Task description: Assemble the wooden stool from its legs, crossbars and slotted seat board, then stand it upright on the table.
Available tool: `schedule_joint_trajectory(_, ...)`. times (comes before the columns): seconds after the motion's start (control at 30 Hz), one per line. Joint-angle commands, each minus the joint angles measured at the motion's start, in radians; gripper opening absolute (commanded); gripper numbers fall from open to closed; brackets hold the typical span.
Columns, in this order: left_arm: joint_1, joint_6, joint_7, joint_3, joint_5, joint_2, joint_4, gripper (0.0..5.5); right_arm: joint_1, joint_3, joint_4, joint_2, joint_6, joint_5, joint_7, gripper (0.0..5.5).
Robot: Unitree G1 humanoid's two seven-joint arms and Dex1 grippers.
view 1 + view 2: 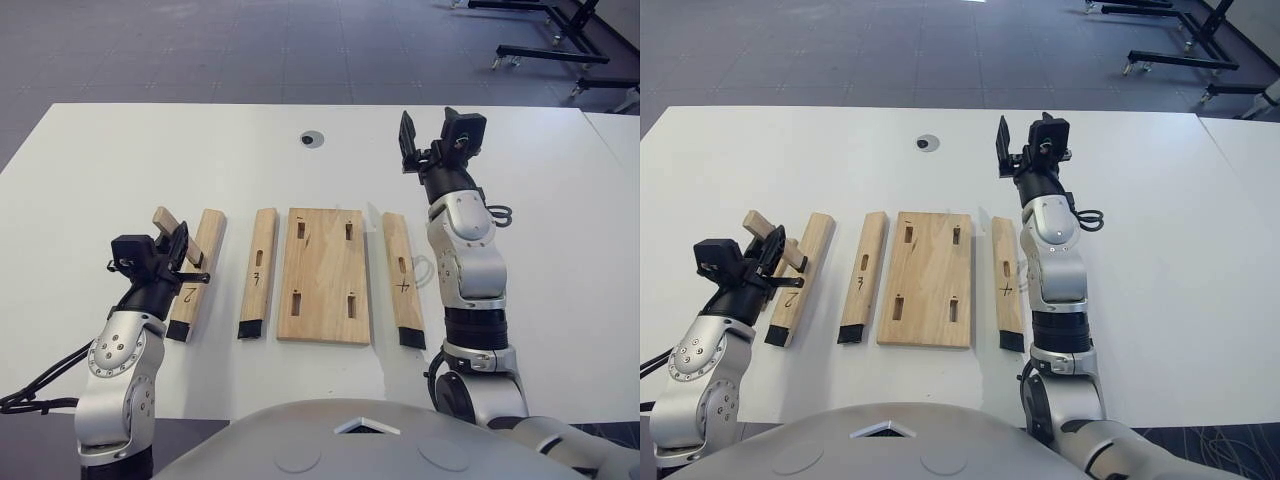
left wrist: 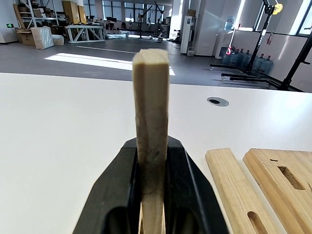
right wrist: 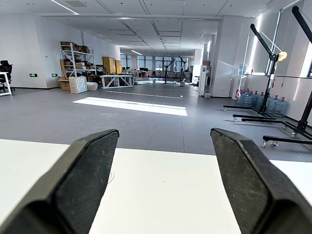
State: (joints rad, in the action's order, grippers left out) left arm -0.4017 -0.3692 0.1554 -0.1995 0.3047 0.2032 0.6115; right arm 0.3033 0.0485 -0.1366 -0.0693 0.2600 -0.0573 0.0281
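1. Now the left gripper [image 1: 178,245], at the lower left of the frame, is clamped on a short crossbar [image 1: 165,218], which sticks out tilted beside the upper end of the leftmost leg [image 1: 197,275]
2. At centre, the slotted seat board [image 1: 324,275] lies flat on the white table [image 1: 120,160], with a second leg [image 1: 259,272] just left of it and a third leg [image 1: 402,278] just right
3. Upper right of centre, the right gripper [image 1: 436,135] hovers with its fingers spread wide, holding nothing
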Motion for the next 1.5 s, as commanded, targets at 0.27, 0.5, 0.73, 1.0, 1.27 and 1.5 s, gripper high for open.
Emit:
schedule_joint_trajectory(0.27, -0.025, -0.004, -0.012, 0.008, -0.015, -0.013, -0.006, 0.39, 0.008, -0.002, -0.006, -0.006, 0.013, -0.005, 0.011, 3.47)
schedule_joint_trajectory(0.5, -0.011, 0.009, -0.012, 0.01, -0.023, -0.021, -0.056, 0.39, 0.012, -0.005, -0.004, -0.006, 0.017, -0.006, 0.02, 3.47)
schedule_joint_trajectory(0.73, -0.011, 0.02, -0.014, 0.015, -0.024, -0.026, -0.065, 0.39, 0.01, -0.014, -0.018, -0.003, 0.019, -0.011, 0.037, 3.47)
schedule_joint_trajectory(1.0, -0.01, 0.021, -0.019, 0.016, -0.04, -0.021, -0.058, 0.39, -0.001, -0.017, -0.028, 0.005, 0.024, -0.01, 0.031, 3.47)
schedule_joint_trajectory(1.27, 0.001, 0.028, -0.024, 0.011, -0.041, -0.028, -0.049, 0.39, 0.003, -0.016, -0.024, 0.007, 0.024, -0.009, 0.03, 3.47)
schedule_joint_trajectory(1.5, 0.013, 0.023, -0.017, 0.031, -0.065, -0.018, -0.09, 0.39, 0.012, -0.014, -0.011, 0.007, 0.025, -0.01, 0.032, 3.47)
